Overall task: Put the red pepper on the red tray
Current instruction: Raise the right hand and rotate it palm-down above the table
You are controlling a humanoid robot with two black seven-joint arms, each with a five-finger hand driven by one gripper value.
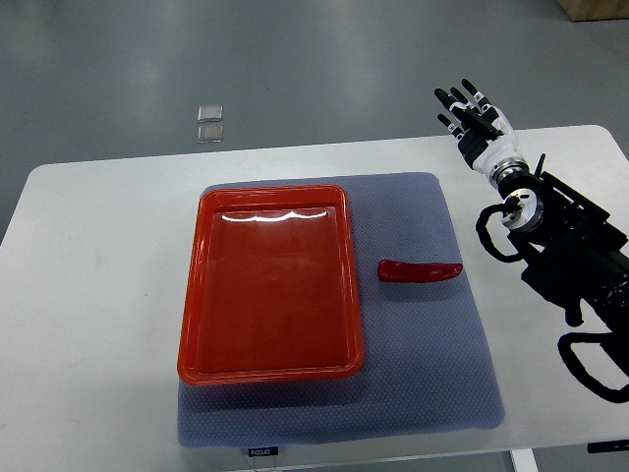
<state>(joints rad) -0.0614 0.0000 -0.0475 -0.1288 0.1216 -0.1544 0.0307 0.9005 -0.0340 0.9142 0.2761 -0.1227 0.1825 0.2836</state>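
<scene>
1. Right robot hand (pixel 475 115), upper right of the frame, fingers spread, holds nothing.
2. Red pepper (pixel 421 271) lies on the grey mat (pixel 432 393), just right of the empty red tray (pixel 197 305).
3. Best approach: descend over its middle, pinch across the narrow width.

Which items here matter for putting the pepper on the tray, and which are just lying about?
Part of the job: red pepper, red tray, right hand.
Lying about: blue mat, two small clear squares on the floor.
</scene>
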